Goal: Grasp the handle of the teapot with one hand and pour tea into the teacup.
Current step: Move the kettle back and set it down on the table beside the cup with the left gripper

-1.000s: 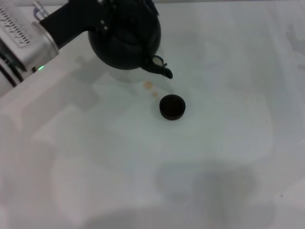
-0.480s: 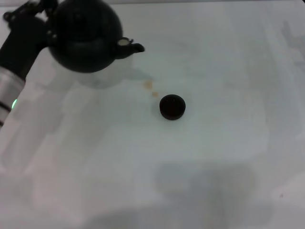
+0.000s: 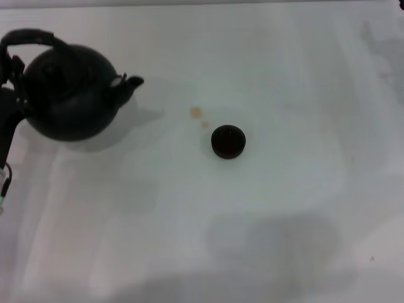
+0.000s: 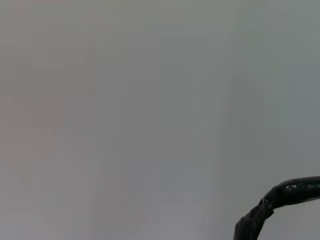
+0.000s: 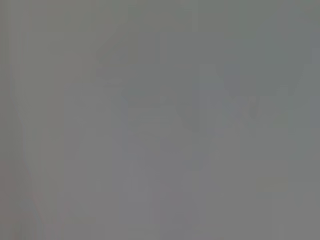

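Note:
The black teapot [image 3: 69, 98] is held just above the far left of the white table [image 3: 284, 76], its spout [image 3: 129, 84] pointing right toward the teacup. The small dark teacup [image 3: 227, 141] sits apart from it near the table's middle. The arched handle [image 3: 28, 36] leans over the pot's left side. My left gripper [image 3: 9, 68] is at the picture's left edge, shut on the handle's left end. In the left wrist view only a dark wrapped piece of the handle [image 4: 287, 192] shows over the pale table. My right gripper is out of view.
Two small brownish spots [image 3: 196, 112] mark the table between the teapot and the teacup. Pale tabletop stretches around the teacup to the right and the front. The right wrist view shows only a blank grey surface.
The teapot has swung from its tilted pose above the teacup's left to the far left and lower, now upright with the spout level. My left arm has drawn back with it. The teacup stayed put.

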Controlling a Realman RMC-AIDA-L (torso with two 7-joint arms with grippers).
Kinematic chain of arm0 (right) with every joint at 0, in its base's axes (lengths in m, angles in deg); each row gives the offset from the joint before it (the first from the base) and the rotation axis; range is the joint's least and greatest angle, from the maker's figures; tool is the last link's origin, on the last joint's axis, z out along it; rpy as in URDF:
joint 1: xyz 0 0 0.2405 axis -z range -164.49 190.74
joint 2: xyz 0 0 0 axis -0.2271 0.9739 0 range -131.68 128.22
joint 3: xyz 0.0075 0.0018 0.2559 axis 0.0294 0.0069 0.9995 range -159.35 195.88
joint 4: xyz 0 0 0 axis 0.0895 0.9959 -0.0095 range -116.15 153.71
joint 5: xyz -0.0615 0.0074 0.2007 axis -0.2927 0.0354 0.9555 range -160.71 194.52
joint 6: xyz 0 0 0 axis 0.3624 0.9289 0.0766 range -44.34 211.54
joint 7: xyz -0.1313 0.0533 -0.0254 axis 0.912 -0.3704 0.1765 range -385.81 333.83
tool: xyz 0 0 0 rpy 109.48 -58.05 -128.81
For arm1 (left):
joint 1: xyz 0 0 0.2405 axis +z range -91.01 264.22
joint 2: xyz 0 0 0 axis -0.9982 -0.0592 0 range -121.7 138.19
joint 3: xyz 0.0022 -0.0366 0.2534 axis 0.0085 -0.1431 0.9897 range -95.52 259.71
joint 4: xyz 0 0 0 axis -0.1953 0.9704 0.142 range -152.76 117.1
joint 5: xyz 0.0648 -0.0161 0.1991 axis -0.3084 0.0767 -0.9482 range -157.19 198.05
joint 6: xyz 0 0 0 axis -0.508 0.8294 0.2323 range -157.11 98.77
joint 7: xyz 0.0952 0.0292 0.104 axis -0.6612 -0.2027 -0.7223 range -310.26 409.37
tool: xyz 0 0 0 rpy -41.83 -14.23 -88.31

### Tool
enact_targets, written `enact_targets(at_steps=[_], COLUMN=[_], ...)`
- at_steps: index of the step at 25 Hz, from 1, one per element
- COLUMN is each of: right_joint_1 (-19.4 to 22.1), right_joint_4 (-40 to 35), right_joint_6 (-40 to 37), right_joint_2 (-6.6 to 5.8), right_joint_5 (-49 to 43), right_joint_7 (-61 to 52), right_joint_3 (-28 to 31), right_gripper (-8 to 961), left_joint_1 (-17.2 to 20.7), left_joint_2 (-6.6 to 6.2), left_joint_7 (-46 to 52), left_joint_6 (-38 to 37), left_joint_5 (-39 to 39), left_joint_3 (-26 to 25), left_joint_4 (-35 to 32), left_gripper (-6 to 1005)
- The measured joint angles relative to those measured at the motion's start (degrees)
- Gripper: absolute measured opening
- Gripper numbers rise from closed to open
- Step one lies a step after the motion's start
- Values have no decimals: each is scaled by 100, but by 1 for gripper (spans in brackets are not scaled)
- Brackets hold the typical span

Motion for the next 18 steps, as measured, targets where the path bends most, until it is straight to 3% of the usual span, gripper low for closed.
enact_targets(at_steps=[7,18], right_joint_1=[-48,-133], right_joint_4=[1,-7], right_joint_6=[2,2], right_joint_2=[-1,-1], right_joint_5=[1,11], right_joint_7=[-12,-28], right_joint_3=[-68,-65], right_gripper=[849,850], left_joint_1=[230,54], left_joint_2=[19,23], left_joint_7=[3,98], left_joint_6=[128,690], left_joint_5=[-13,-11], left_joint_3=[29,33], left_joint_4=[-155,-341], left_gripper=[98,97])
